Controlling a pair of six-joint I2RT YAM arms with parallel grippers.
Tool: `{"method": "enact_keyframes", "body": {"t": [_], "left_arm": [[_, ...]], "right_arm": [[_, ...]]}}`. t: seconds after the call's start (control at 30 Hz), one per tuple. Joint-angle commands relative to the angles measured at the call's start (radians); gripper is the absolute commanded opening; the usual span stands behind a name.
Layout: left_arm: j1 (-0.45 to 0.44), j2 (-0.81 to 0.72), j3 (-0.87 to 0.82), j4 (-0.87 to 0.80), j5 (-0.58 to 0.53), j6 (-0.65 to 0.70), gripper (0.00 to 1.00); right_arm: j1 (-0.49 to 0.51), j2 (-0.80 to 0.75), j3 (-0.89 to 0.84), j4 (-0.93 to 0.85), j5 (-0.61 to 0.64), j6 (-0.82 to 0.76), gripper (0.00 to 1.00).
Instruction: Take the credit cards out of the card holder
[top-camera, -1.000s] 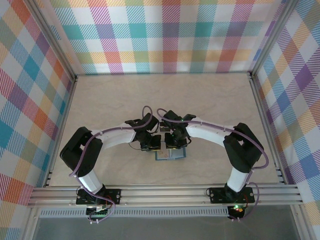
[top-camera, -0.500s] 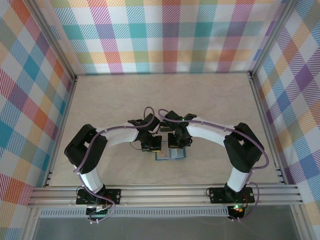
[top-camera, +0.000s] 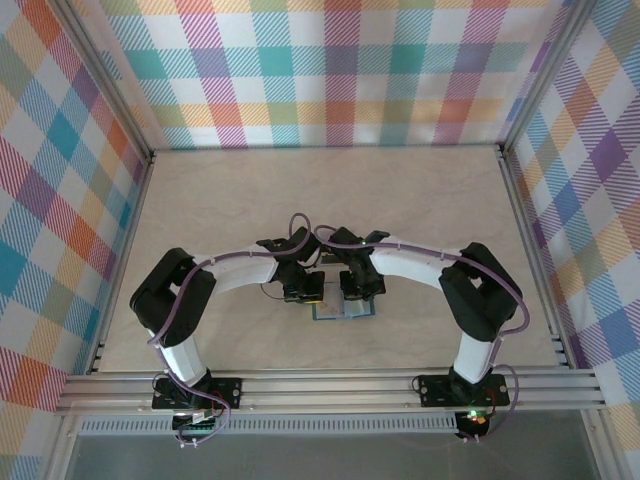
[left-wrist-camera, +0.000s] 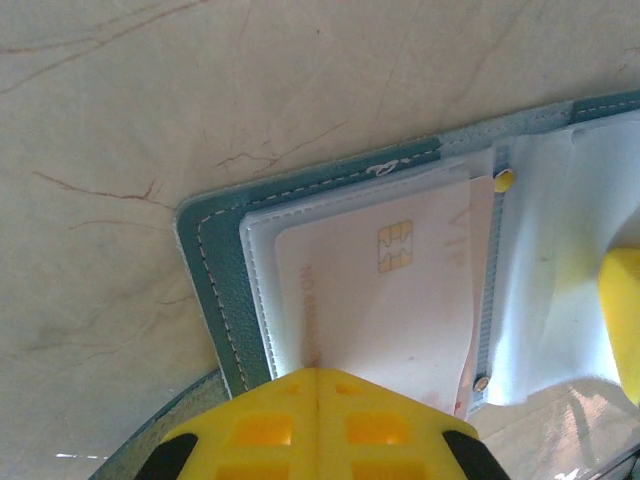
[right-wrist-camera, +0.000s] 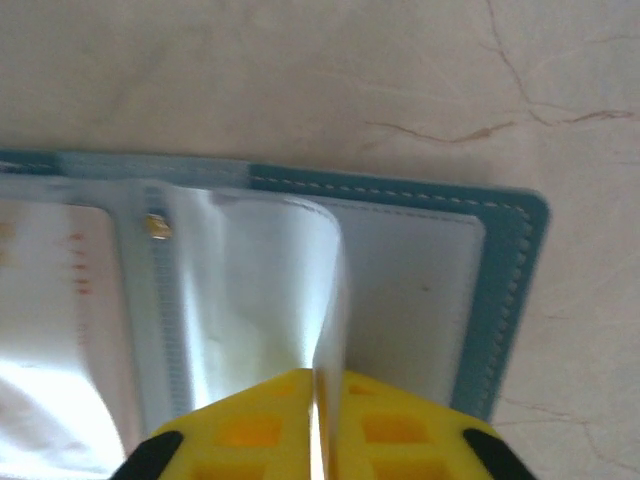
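Note:
The teal card holder lies open on the table between both grippers. In the left wrist view its teal edge frames a clear pocket holding a pale credit card with a gold chip. My left gripper is shut, its yellow tips resting on the near edge of that card and pocket. In the right wrist view my right gripper is slightly open around a clear plastic sleeve of the card holder, and the sleeve stands up from the spine. From above, the left gripper and right gripper are side by side.
The pale marbled table stretches to the back, boxed in by checked cloth walls. A metal rail runs along the near edge by the arm bases. The right gripper's yellow finger shows at the right edge of the left wrist view.
The left arm's elbow has swung slightly right. The right gripper has edged a little to the right over the card holder. The holder has stayed in place.

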Motion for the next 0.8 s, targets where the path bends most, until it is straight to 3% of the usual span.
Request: {"method": "enact_keyframes", "body": {"t": [0.0,0.27,0.37,0.53,0.77], "left_arm": [[-0.007,0.04,-0.004,-0.066,-0.038,0.016,0.0],[-0.006,0.036,0.001,-0.067,-0.033,0.02,0.0],[-0.007,0.028,0.003,-0.069,-0.033,0.02,0.0],[-0.008,0.018,0.006,-0.065,-0.028,0.02,0.0],[-0.008,0.012,0.011,-0.065,-0.025,0.021,0.0]], "right_arm": [[-0.006,0.02,-0.017,-0.047,0.048,-0.031,0.21],[-0.005,0.004,0.003,-0.135,0.117,-0.031,0.42],[-0.004,-0.026,0.019,-0.19,0.165,-0.019,0.45],[-0.004,-0.089,0.043,-0.211,0.144,-0.022,0.46],[-0.005,-0.183,0.059,-0.125,-0.036,-0.016,0.39]]}}
